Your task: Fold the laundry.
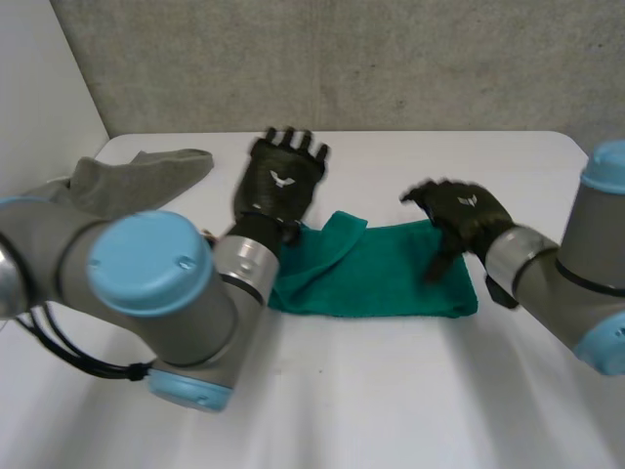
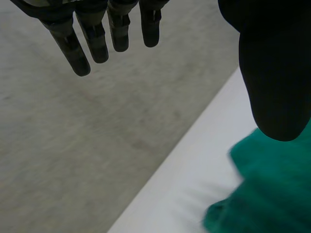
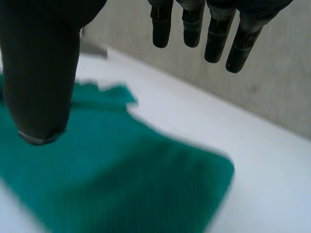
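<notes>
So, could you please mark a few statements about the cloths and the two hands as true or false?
1. The green towel lies on the white table. True.
2. The left hand grips a corner of the green towel. False: its fingers are straight and hold nothing.
3. A grey cloth lies near the table's far left corner, apart from the green towel. True.
4. The right hand holds the grey cloth. False: it is open above the green towel's right part and holds nothing.
5. The green towel is spread perfectly flat. False: a flap is turned over on its left part.
</notes>
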